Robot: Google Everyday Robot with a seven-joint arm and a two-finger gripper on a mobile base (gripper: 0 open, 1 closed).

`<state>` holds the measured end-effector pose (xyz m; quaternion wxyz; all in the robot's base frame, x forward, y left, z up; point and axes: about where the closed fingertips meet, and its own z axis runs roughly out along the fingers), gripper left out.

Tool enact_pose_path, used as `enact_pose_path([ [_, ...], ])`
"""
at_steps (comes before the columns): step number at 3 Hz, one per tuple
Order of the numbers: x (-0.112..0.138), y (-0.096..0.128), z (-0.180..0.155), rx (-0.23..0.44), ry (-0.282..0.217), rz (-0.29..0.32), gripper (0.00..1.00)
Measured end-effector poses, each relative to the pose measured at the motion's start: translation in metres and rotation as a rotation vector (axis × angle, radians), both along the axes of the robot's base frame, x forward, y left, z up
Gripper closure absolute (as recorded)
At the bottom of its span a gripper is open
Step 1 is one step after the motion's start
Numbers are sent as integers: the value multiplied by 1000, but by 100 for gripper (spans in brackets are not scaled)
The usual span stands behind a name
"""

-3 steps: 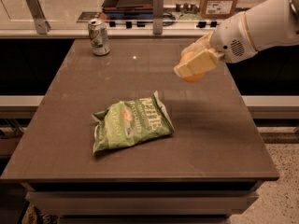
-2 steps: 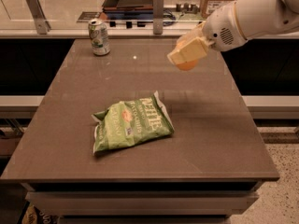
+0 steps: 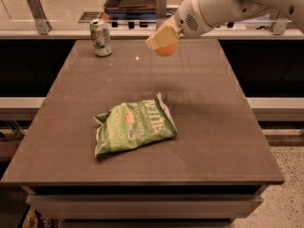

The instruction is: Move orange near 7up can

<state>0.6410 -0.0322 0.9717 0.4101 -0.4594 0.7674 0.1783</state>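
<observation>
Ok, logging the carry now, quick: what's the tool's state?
The tool is closed on the orange, above the far side of the table, right of the 7up can.

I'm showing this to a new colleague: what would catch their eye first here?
First the white arm's claw, in the air above the far part of the dark table, shut on the orange. Next comes the crinkled green chip bag lying in the table's middle. The 7up can stands upright near the far left corner, left of the claw.
</observation>
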Motion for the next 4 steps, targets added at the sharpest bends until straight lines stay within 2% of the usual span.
enact_pose_path([
  [1, 35, 40, -6, 30, -15, -11, 100],
  [3, 83, 87, -19, 82, -51, 16, 100],
  [4, 106, 102, -30, 65, -78, 26, 100],
])
